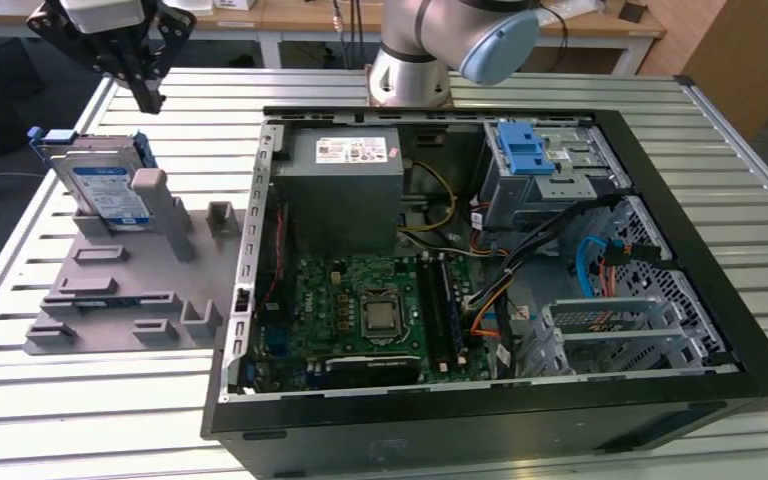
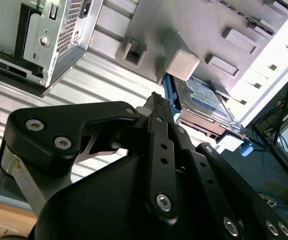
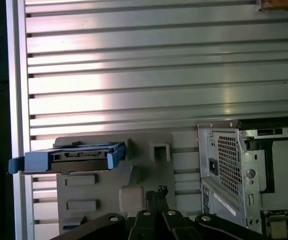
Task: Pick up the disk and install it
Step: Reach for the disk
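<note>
Open air above the disk (image 1: 101,188); a grey post (image 1: 152,186) blocks its labelled face

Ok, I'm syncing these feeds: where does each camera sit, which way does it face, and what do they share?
Exterior view: off the arm, high, looking down on the table, open computer case and disk standing in the grey fixture; arm and gripper show.
First wrist view: at the wrist, facing down past the gripper onto the disk's edge, fixture and table.
Second wrist view: at the wrist, looking slantwise past the gripper at the disk's label face.
Shared: all three show gripper, disk, fixture and computer case.
</note>
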Controlling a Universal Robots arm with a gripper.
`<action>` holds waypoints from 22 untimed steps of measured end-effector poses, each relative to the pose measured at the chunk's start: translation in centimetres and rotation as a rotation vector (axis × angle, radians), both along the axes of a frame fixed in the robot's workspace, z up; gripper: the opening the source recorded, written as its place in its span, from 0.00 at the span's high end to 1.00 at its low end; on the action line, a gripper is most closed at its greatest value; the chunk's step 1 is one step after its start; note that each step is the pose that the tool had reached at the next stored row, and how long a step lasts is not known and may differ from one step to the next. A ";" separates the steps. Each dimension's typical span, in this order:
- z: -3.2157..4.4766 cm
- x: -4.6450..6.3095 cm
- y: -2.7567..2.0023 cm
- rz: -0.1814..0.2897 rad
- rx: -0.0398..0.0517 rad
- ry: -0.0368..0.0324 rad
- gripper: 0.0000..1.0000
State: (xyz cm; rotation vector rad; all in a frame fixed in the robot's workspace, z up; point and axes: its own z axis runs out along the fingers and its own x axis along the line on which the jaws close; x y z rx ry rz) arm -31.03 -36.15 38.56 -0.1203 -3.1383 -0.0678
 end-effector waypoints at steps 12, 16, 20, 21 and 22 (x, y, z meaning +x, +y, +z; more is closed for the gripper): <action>-0.02 -1.3 0.43 0.000 -0.0001 0.0010 0.89; -0.04 -1.7 0.56 0.000 0.0000 0.0018 0.89; -0.06 -2.2 0.68 0.000 0.0000 0.0025 0.89; -0.06 -2.3 0.70 0.000 0.0000 0.0028 0.89; -0.06 -2.4 0.72 0.000 0.0000 0.0029 0.89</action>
